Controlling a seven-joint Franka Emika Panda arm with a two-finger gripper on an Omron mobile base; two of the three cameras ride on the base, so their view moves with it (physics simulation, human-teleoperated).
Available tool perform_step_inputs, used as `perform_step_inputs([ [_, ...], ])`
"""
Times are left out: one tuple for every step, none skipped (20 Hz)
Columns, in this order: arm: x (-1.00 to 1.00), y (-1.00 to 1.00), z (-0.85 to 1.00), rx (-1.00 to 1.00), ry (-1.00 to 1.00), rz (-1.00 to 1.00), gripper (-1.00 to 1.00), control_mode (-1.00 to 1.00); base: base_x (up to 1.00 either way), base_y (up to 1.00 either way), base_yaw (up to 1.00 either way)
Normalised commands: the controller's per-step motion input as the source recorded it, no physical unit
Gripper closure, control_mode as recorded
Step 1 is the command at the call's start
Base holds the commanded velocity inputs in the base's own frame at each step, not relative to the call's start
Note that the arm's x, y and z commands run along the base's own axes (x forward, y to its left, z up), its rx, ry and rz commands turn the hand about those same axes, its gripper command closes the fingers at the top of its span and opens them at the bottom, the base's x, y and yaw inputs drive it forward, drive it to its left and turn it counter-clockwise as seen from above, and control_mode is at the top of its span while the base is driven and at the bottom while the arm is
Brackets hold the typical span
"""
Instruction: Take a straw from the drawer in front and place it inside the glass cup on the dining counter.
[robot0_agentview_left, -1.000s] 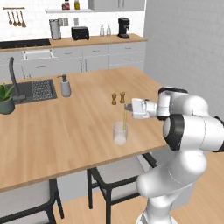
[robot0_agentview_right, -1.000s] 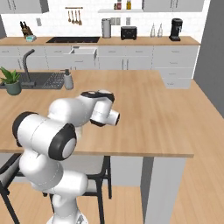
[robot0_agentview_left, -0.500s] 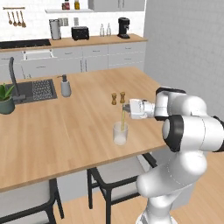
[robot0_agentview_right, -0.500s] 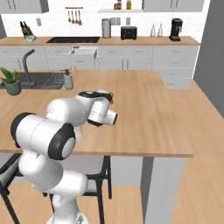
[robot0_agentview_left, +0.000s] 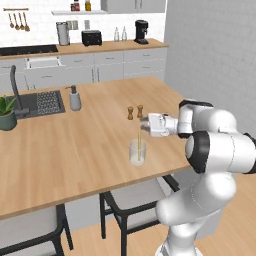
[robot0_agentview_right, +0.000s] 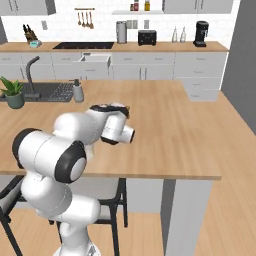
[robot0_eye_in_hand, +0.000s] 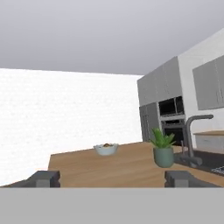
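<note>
Since a second ago the tool (robot0_agentview_left: 144, 123) has drawn back slightly toward the arm, away from the thin pale-yellow straw (robot0_agentview_left: 139, 146), which now stands alone in the small clear glass tumbler (robot0_agentview_left: 137, 152) on the large light-wood surface (robot0_agentview_left: 75, 145); I judge the placing done. Left to right in the left base view come the tumbler with the straw, then the tool just right of and above it, fingers (robot0_eye_in_hand: 43, 178) spread apart and empty. Its long axis runs near upright, top end up, leaning little.
</note>
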Motion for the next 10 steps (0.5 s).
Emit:
perform_step_inputs([
  [-0.64,0.0,0.99,0.0,-0.25,0.01,-1.0,-1.0,0.0,0.0,0.0],
  [-0.79,0.0,1.0,0.0,-0.29,0.0,-1.0,-1.0,0.0,0.0,0.0],
  [-0.91,0.0,1.0,0.0,-0.31,0.0,-1.0,-1.0,0.0,0.0,0.0],
  [-1.0,0.0,1.0,0.0,-0.3,0.0,-1.0,-1.0,0.0,0.0,0.0],
  [-1.0,0.0,1.0,0.0,-0.29,0.0,-1.0,-1.0,0.0,0.0,0.0],
  [-1.0,0.0,1.0,0.0,-0.26,0.0,-1.0,-1.0,0.0,0.0,0.0],
  [-1.0,0.0,1.0,-0.03,-0.21,0.0,-1.0,-1.0,0.0,0.0,0.0],
  [-1.0,0.0,1.0,-0.07,-0.19,0.0,-1.0,-1.0,0.0,0.0,0.0],
  [-1.0,0.0,0.93,-0.15,-0.18,0.0,-1.0,-1.0,0.0,0.0,0.0],
  [-1.0,0.0,0.76,-0.23,-0.19,0.0,-1.0,-1.0,0.0,0.0,0.0],
])
